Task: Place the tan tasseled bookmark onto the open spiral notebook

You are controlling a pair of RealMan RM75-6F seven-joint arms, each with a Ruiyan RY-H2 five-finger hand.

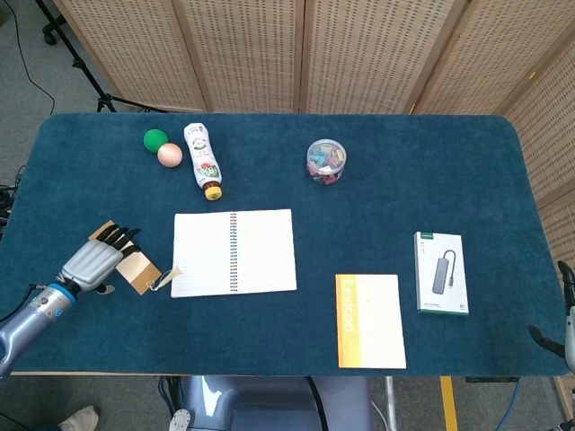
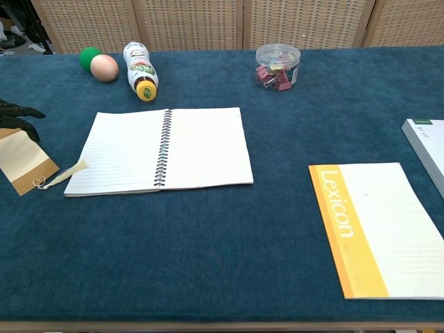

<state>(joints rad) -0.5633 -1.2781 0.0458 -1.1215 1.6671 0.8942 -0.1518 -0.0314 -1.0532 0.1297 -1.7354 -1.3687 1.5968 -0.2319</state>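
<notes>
A: Head view first, where's the bookmark?
B: Bookmark [image 1: 135, 268] lies flat on the blue table [image 1: 377, 189], just left of the open notebook [image 1: 234, 252], its tassel [image 1: 167, 277] touching the notebook's lower left corner. Left hand [image 1: 94, 259] is over the bookmark's far end, fingers stretched out and slightly apart, holding nothing I can see; can't tell if it touches the card

A: Right hand?
B: Only a sliver at the lower right edge [image 1: 564, 332], can't tell how its fingers lie

A: Other stuff?
B: Green ball [image 1: 155, 139] and pink ball [image 1: 170, 154] touching, a bottle [image 1: 202, 160] on its side beside them, clip jar [image 1: 325, 161], yellow pad [image 1: 369, 321], white box [image 1: 441, 273]

A: Chest view?
B: Bookmark [image 2: 24, 163] at the left edge, tassel [image 2: 66, 173] lying on the notebook's [image 2: 166, 149] corner. Dark fingertips [image 2: 17, 114] of the left hand show over the bookmark's top end. Balls [image 2: 97, 64], bottle [image 2: 140, 69] and jar [image 2: 277, 66] at the back, pad [image 2: 378, 229] right front, box [image 2: 427, 142] cut off at right
</notes>
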